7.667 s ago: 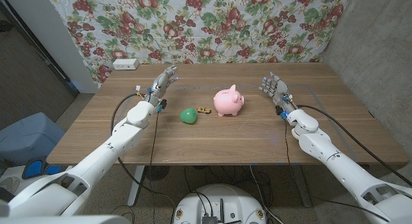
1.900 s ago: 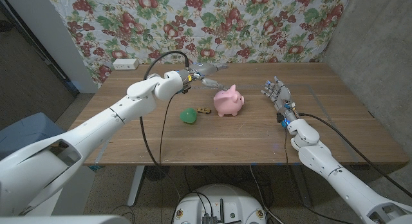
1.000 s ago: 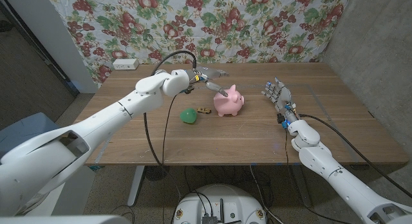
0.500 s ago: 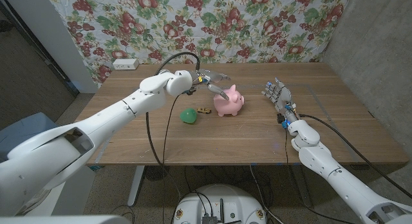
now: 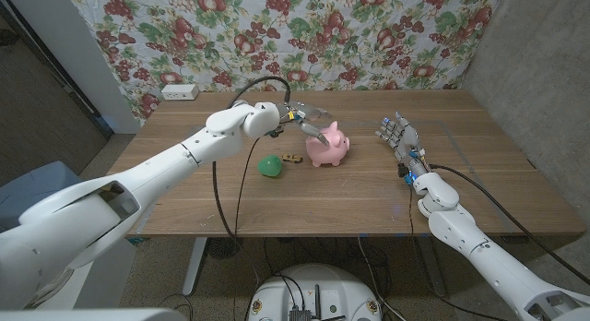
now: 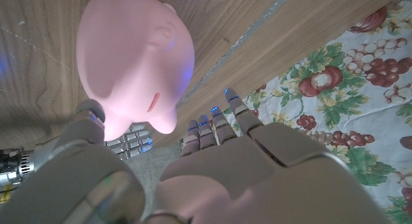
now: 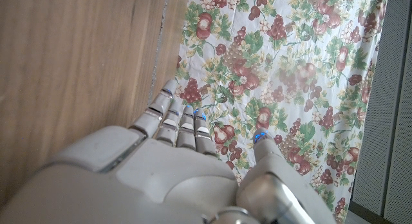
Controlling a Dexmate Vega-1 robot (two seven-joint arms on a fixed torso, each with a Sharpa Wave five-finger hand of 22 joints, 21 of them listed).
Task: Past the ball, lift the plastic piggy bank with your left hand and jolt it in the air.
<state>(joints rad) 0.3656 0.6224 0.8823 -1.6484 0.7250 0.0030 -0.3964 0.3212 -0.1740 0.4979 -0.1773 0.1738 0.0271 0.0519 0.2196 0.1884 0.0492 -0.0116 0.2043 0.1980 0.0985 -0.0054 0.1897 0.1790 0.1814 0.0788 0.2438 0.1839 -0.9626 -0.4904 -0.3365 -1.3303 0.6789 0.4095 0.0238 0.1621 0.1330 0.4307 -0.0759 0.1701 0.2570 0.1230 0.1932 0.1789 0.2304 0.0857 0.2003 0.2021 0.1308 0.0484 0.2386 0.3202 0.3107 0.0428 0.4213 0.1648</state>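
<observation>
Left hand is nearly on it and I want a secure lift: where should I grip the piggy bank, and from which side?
Grip the piggy bank across its round body, coming down from above. It stands upright, and the left hand hovers open over its back; the ball sits clear of it to the left.

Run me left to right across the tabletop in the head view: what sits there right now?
White box at the far left edge → green ball → small brown object → pink piggy bank, left hand reaching in over it → right hand.
</observation>
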